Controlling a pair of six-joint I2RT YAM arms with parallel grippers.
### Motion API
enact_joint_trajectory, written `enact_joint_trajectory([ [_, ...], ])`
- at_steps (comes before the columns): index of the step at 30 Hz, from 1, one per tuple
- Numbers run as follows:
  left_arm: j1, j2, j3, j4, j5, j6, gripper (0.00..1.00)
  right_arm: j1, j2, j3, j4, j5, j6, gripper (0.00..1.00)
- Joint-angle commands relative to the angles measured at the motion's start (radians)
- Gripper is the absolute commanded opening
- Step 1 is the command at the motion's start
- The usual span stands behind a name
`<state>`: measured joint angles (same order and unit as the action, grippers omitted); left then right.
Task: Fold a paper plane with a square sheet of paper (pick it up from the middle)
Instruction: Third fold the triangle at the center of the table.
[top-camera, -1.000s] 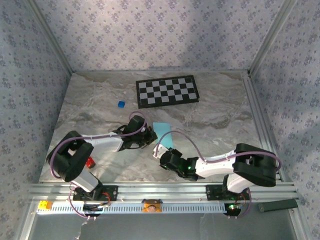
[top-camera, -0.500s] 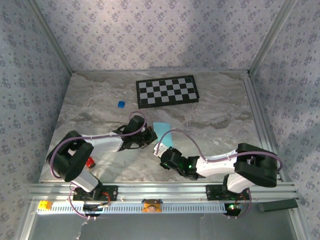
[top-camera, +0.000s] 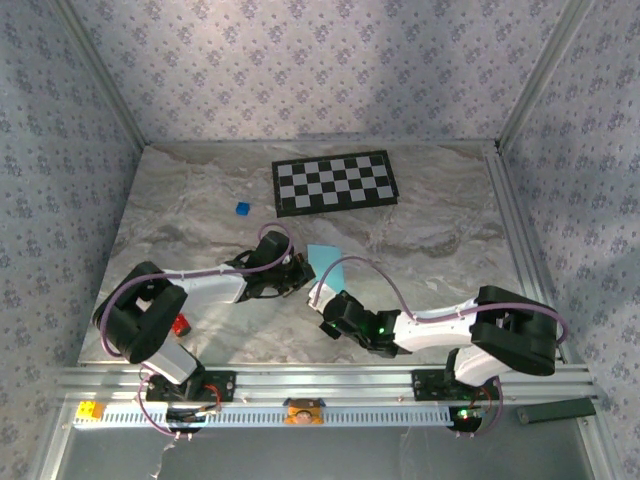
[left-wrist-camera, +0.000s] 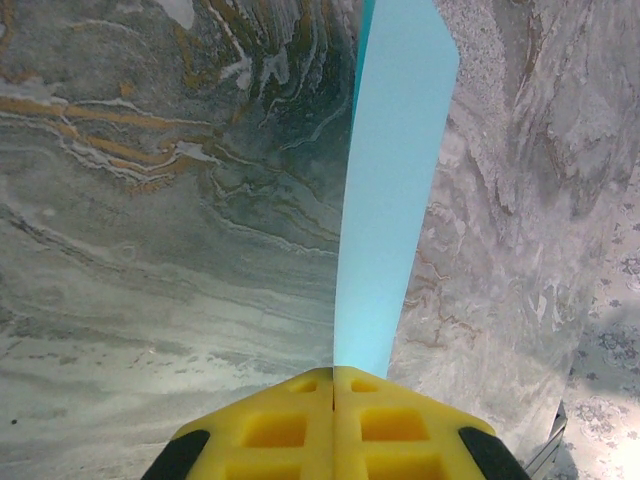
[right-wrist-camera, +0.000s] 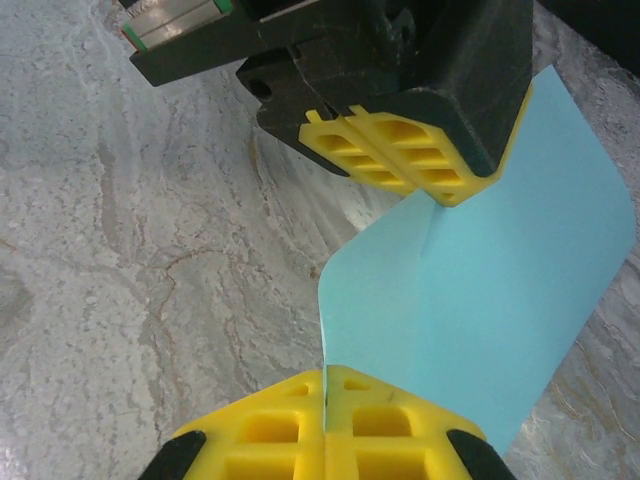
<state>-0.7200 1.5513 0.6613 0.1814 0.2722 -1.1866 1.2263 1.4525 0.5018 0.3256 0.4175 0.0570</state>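
The square sheet of paper (top-camera: 325, 262) is light blue and hangs curved between both grippers, just above the marble table. My left gripper (top-camera: 300, 275) is shut on one edge; in the left wrist view the sheet (left-wrist-camera: 390, 200) runs edge-on away from the closed yellow fingertips (left-wrist-camera: 334, 372). My right gripper (top-camera: 322, 298) is shut on the near edge, and the sheet (right-wrist-camera: 500, 300) rises from its closed tips (right-wrist-camera: 325, 372). The left gripper (right-wrist-camera: 445, 197) shows opposite in the right wrist view, pinching the far edge. No paper plane shape is visible.
A black-and-white checkerboard (top-camera: 334, 182) lies at the back of the table. A tiny dark-blue cube (top-camera: 241, 208) sits to its left. A small red object (top-camera: 181, 324) lies by the left arm's base. Aluminium rails (top-camera: 515, 230) border the right side and front.
The right gripper has crept up and left toward the sheet and closed its jaws on the near edge. The left gripper has kept its hold and barely moved.
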Motion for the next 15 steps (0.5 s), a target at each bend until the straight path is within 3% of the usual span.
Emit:
enact_joint_trajectory([
  [1,0.004,-0.029,-0.008,-0.031,-0.032,0.008,0.14,-0.006,-0.020,-0.009,-0.016,-0.026,0.023,0.02],
  [5,0.003,-0.062,-0.003,-0.113,-0.086,0.015,0.29,-0.029,-0.020,-0.010,-0.026,-0.102,0.043,0.01],
  [7,0.003,-0.094,-0.001,-0.167,-0.126,0.024,0.42,-0.050,-0.021,-0.010,-0.032,-0.162,0.056,0.01],
  [11,0.005,-0.155,0.017,-0.274,-0.192,0.054,0.53,-0.094,-0.016,0.002,-0.054,-0.302,0.065,0.01],
  [15,0.018,-0.193,0.033,-0.321,-0.207,0.088,0.56,-0.152,-0.013,0.018,-0.072,-0.426,0.115,0.01],
])
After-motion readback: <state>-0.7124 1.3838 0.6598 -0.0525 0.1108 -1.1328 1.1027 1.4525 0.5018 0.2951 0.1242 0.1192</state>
